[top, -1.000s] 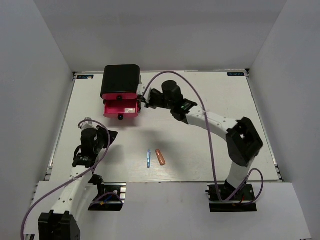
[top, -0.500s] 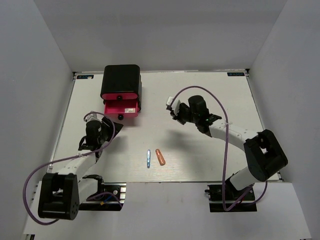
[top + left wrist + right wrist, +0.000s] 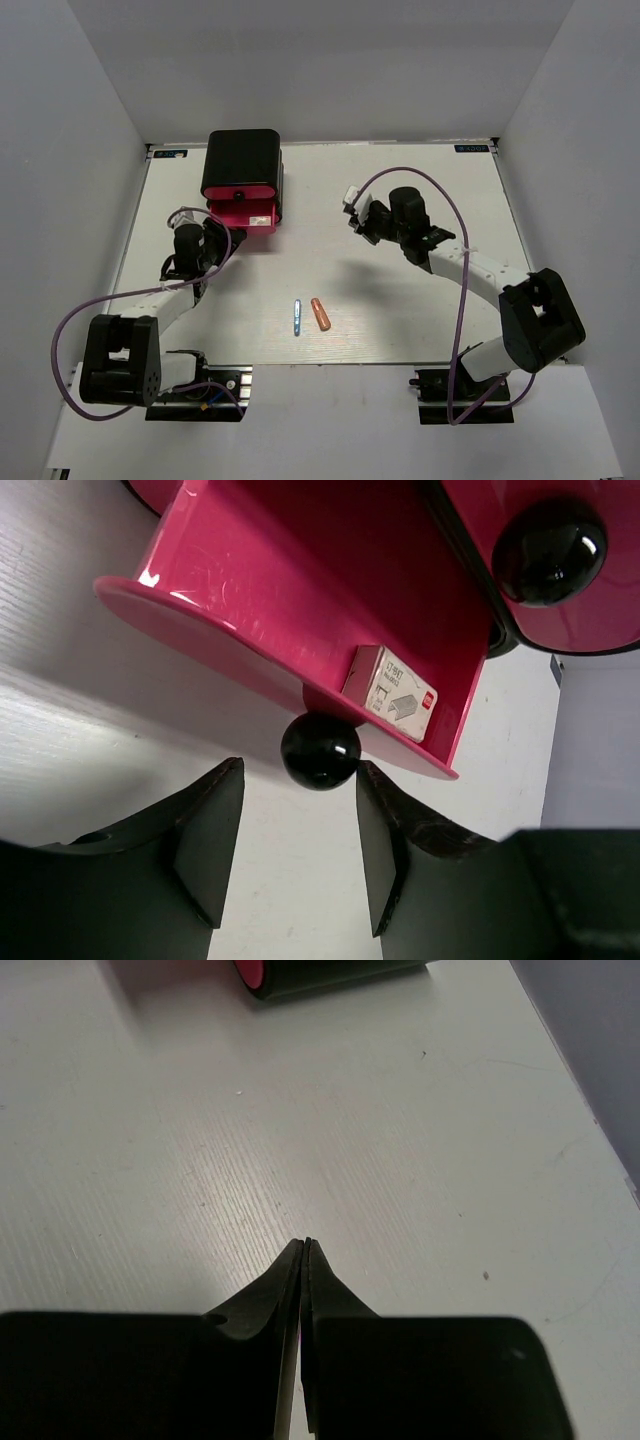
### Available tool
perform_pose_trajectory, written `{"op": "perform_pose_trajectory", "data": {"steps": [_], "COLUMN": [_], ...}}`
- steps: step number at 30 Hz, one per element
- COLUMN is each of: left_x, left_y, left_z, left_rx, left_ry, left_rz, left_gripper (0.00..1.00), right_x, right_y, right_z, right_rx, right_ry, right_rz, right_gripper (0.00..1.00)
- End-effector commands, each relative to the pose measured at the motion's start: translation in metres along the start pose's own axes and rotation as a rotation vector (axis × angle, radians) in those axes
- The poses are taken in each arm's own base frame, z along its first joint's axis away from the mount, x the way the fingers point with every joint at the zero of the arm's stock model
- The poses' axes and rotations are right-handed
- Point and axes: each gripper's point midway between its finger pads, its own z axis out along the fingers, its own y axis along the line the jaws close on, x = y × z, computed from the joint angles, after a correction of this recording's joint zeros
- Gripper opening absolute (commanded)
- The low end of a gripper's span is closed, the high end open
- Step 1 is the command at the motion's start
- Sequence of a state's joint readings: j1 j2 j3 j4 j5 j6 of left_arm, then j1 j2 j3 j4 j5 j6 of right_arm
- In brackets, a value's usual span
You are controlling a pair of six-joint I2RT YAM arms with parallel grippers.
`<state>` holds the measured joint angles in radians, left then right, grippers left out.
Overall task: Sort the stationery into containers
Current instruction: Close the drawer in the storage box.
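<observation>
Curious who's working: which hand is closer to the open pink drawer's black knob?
Left. The left hand is right at the knob, fingers either side; the right hand hangs well off to the right of the drawer.

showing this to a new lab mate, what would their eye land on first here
Most striking is the black box at the far left of the table, with one pink drawer pulled out and a small white carton lying in it. The left pincer stands open either side of that drawer's black knob. Near the front middle, a thin blue pen and an orange marker lie side by side.
</observation>
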<state>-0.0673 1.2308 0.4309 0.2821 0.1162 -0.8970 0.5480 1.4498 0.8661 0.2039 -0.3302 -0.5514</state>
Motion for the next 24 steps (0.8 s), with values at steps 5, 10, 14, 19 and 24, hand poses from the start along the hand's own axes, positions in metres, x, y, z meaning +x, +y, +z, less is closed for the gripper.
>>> {"op": "perform_pose_trajectory", "data": {"steps": [5, 10, 14, 19, 24], "left_x": [-0.021, -0.028, -0.031, -0.035, -0.044], "left_y": [-0.016, -0.023, -0.026, -0.031, -0.033], "left_z": [0.012, 0.018, 0.025, 0.03, 0.037], "left_rx": [0.02, 0.035, 0.04, 0.055, 0.052], "left_ry": [-0.055, -0.067, -0.07, -0.081, -0.099], "left_rz": [-0.026, -0.024, -0.032, -0.05, -0.075], "left_gripper": [0.58, 0.61, 0.62, 0.63, 0.65], "right_x": [-0.003, 0.0, 0.002, 0.005, 0.006], "right_y": [-0.005, -0.005, -0.007, -0.008, -0.008], "right_z": [-0.006, -0.008, -0.008, -0.01, -0.011], "right_rx": [0.007, 0.006, 0.008, 0.014, 0.013], "right_ry": [-0.021, -0.017, -0.013, -0.006, -0.004], "right_rz": [0.012, 0.02, 0.023, 0.026, 0.027], "right_gripper": [0.07, 0.07, 0.07, 0.07, 0.07]}}
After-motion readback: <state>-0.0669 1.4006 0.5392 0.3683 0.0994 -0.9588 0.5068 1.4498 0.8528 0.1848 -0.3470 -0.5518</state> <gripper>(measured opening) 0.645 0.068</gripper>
